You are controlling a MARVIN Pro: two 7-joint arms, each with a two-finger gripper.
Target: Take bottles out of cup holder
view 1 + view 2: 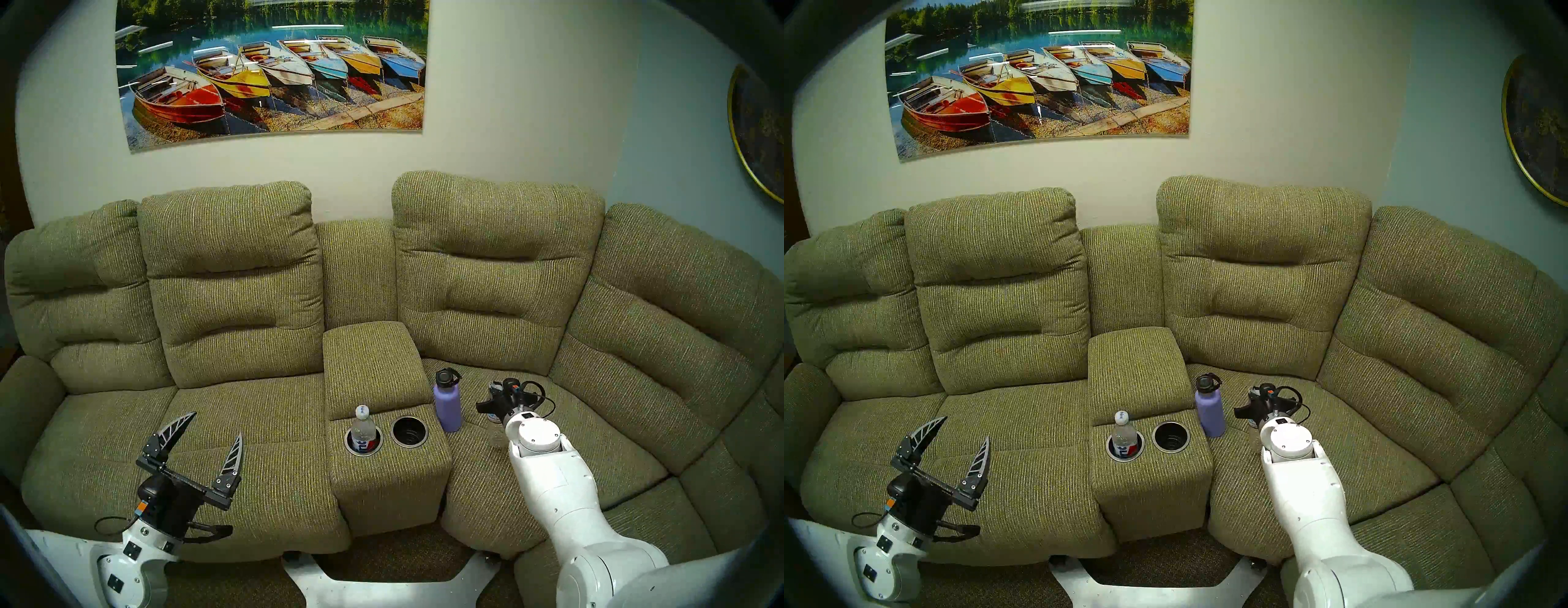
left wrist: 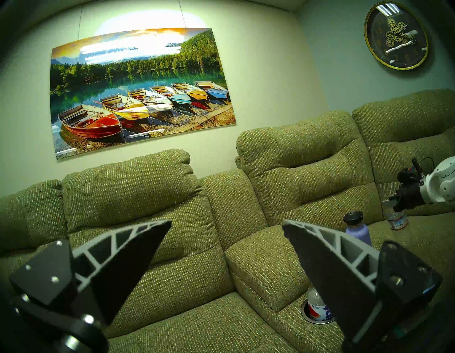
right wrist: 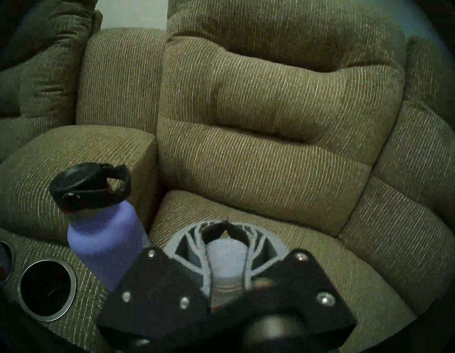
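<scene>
Olive-green ribbed sofa (image 1: 254,424), silver-rimmed dark cup holder (image 1: 409,432), white-capped bottle (image 1: 363,429) with red-white-blue label, lavender flask (image 1: 447,407) with black lid, black-and-grey left claw (image 1: 212,437).

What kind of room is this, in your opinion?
Most likely a living room or lounge: a large olive-green sofa with a built-in cup holder, a framed boat picture and a wall clock.

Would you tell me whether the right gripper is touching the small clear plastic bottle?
Touching: the right wrist view shows the right gripper with fingers wrapped around the clear bottle.
</scene>
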